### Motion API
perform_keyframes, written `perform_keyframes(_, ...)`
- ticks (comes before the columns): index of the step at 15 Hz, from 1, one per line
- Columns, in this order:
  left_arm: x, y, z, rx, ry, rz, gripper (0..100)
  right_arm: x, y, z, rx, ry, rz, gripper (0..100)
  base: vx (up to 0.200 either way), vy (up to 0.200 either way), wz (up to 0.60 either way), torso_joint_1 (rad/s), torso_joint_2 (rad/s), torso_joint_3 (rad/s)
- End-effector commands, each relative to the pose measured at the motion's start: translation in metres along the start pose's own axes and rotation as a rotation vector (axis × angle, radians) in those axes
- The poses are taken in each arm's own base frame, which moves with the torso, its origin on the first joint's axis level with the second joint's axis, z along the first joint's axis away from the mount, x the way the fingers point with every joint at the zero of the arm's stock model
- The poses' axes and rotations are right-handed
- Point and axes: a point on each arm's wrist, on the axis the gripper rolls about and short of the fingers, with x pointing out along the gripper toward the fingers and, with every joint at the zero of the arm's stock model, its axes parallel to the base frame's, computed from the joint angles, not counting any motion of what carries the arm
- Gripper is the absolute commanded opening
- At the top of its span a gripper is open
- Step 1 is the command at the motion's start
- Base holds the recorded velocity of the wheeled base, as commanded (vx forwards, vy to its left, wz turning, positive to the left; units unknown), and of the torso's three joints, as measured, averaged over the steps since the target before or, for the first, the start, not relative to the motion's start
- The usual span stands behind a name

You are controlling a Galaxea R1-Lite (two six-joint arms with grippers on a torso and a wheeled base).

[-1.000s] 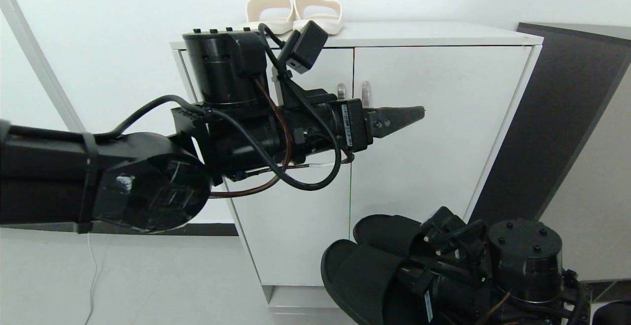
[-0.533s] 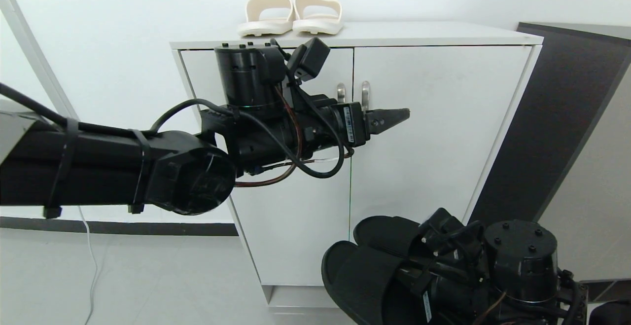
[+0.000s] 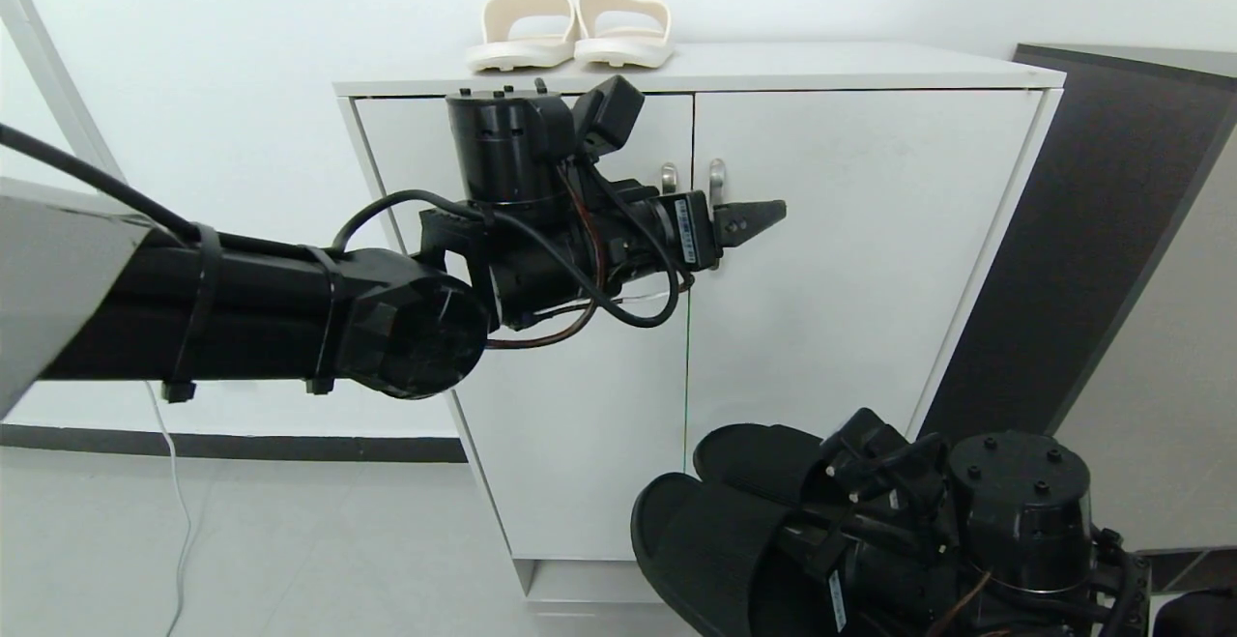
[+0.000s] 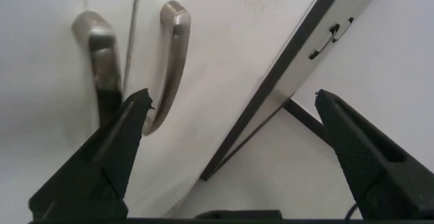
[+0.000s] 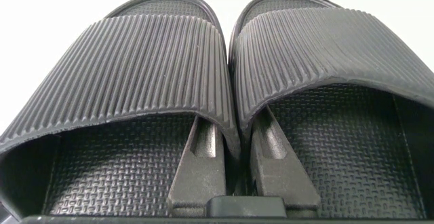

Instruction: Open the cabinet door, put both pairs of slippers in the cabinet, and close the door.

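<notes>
Starting closest in, the right gripper (image 5: 234, 142) sits low on the robot's right and has the black slippers (image 3: 715, 531) clamped as a pair. In the right wrist view one finger (image 5: 198, 163) goes under each ribbed strap. The two fingers are squeezed in on the inner side walls, which are pressed together between them. From the head camera that gripper is mostly buried inside the slippers, so you only get the wrist and cables. The picture's bottom edge cuts off the heels too.

Next out, the left gripper (image 3: 759, 218) is up at handle height in front of the cabinet (image 3: 850, 279). It's spread wide and holding nothing. In the left wrist view the fingers (image 4: 108, 156) stand well apart, with the right door's handle (image 4: 169, 61) in the gap between them, close to one fingertip. That same finger covers the lower end of the left door's handle (image 4: 95, 54). Honestly can't tell if anything is touching metal or just sitting in front of it. In the head view the fingers overlap side-on, so no help there.

Both doors look shut, with just a thin seam down the middle. The left arm blocks a good chunk of the left door, and the black slippers hide the cabinet's lower right corner.

Farthest back, the cream slippers (image 3: 572, 30) sit side by side on top of the cabinet, toward its left end, against the white wall. A dark panel (image 3: 1092, 260) leans in on the cabinet's right.
</notes>
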Motion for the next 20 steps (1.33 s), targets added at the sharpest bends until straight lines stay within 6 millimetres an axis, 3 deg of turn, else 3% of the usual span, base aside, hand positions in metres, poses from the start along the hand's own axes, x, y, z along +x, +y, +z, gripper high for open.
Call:
perform_keyframes(1, 0.008, 0.004, -0.003, -0.002, 0.005, 0.006, 100, 0.0, 0.0, 0.0, 0.0, 0.001, -0.001, 0, 0.0, 0.0, 0.0, 0.0, 0.0, 0.0)
perform_keyframes(6, 0.016, 0.006, -0.003, -0.022, 0.017, 0.007, 100, 0.0, 0.0, 0.0, 0.0, 0.001, -0.001, 0, 0.0, 0.0, 0.0, 0.0, 0.0, 0.0)
perform_keyframes(7, 0.017, 0.006, -0.003, -0.035, 0.018, 0.005, 0, 0.0, 0.0, -0.001, 0.0, 0.003, -0.002, 0, 0.0, 0.0, 0.0, 0.0, 0.0, 0.0)
perform_keyframes(14, 0.009, 0.003, -0.005, -0.04, 0.032, 0.005, 0, -0.004, 0.001, -0.005, 0.001, 0.02, 0.016, 0, 0.0, 0.0, 0.0, 0.0, 0.0, 0.0)
perform_keyframes(20, -0.028, -0.035, -0.014, -0.037, 0.046, -0.071, 0, -0.019, 0.007, -0.01, -0.02, 0.036, 0.146, 0, 0.0, 0.0, 0.0, 0.0, 0.0, 0.0)
